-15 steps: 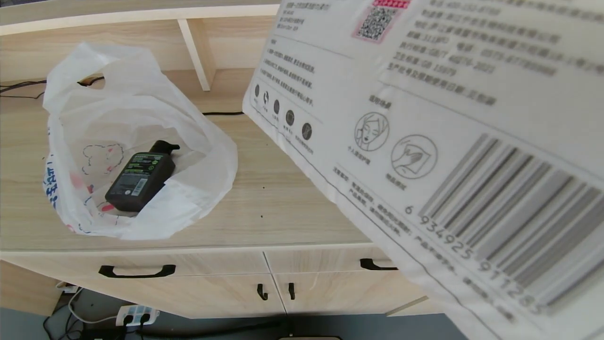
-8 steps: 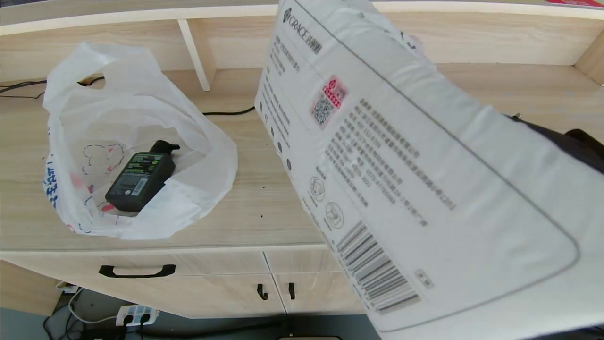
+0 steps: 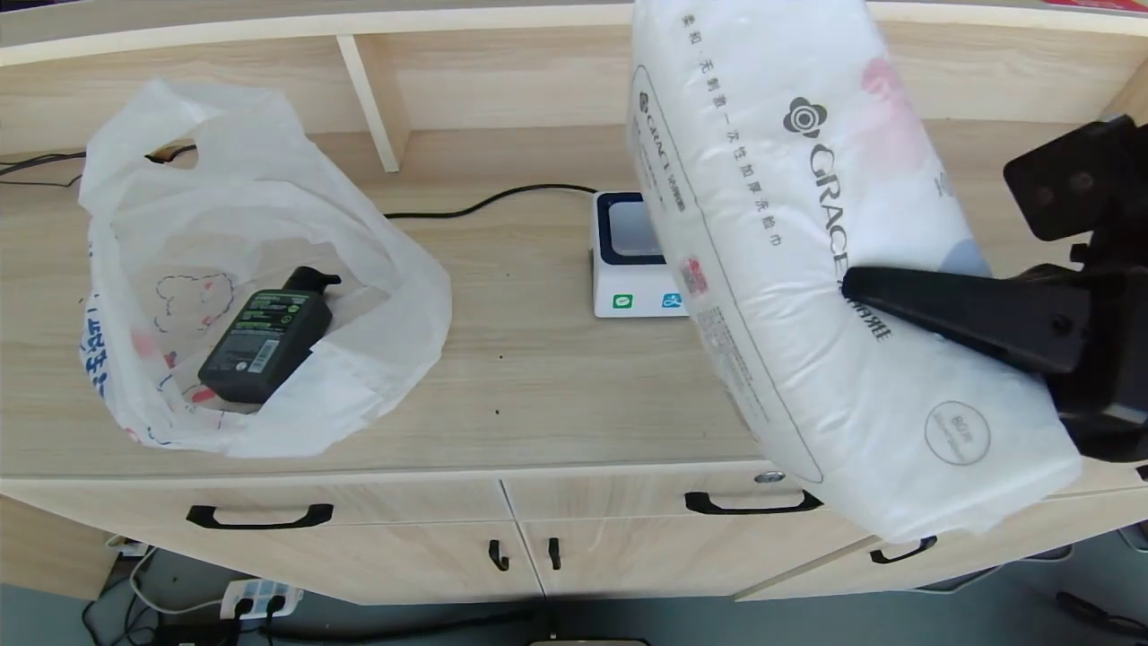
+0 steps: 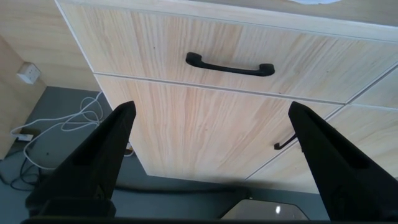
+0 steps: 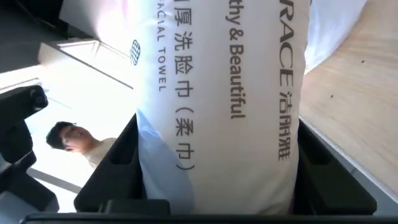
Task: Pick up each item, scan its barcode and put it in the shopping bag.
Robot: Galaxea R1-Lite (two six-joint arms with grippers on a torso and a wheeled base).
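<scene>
A large white pack of facial towels (image 3: pixel 807 269) hangs in the air over the right part of the counter, tilted, with my right gripper (image 3: pixel 897 296) shut on its middle. In the right wrist view the pack (image 5: pixel 217 106) sits squeezed between the two black fingers (image 5: pixel 121 155). A white barcode scanner (image 3: pixel 628 260) with a dark window sits on the counter just behind and left of the pack. The white shopping bag (image 3: pixel 269 188) lies open at the left with a black bottle (image 3: pixel 265 336) inside. My left gripper (image 4: pixel 211 162) is open, low in front of the cabinet drawers.
A black cable (image 3: pixel 484 202) runs along the counter (image 3: pixel 538 377) to the scanner. A shelf divider (image 3: pixel 372 99) stands at the back. Drawers with black handles (image 3: pixel 260 516) are below the counter edge. Bare counter lies between the bag and the scanner.
The towel pack has moved away from the head camera and turned, so its barcode side no longer faces it. The scanner and my right gripper have come into sight.
</scene>
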